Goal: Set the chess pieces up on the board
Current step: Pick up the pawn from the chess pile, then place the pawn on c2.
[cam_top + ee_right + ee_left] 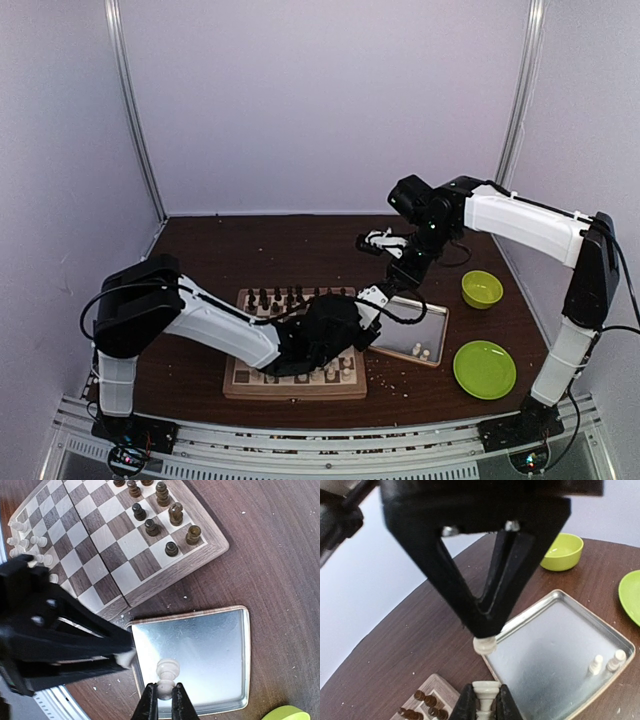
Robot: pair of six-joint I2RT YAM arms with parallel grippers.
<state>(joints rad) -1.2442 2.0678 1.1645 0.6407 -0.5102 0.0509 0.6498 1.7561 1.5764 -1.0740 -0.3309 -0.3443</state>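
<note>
My left gripper (486, 700) is shut on a cream chess piece (486, 690), held above the near left corner of the metal tray (560, 645). Just beyond it my right gripper (166, 698) points down over the tray and is shut on a second cream chess piece (167, 672). The two fingertips nearly meet, and their pieces stay apart. The board (295, 387) lies left of the tray. Dark pieces (165, 510) stand along its far rows and cream pieces (25, 542) along its near rows. Two more cream pieces (605, 664) stand in the tray's near right corner.
A green bowl (482, 288) sits right of the tray, and a green plate (484, 368) lies nearer the front edge. Pale crumbs dot the brown table (250, 250) around the board. White walls close in the back and sides.
</note>
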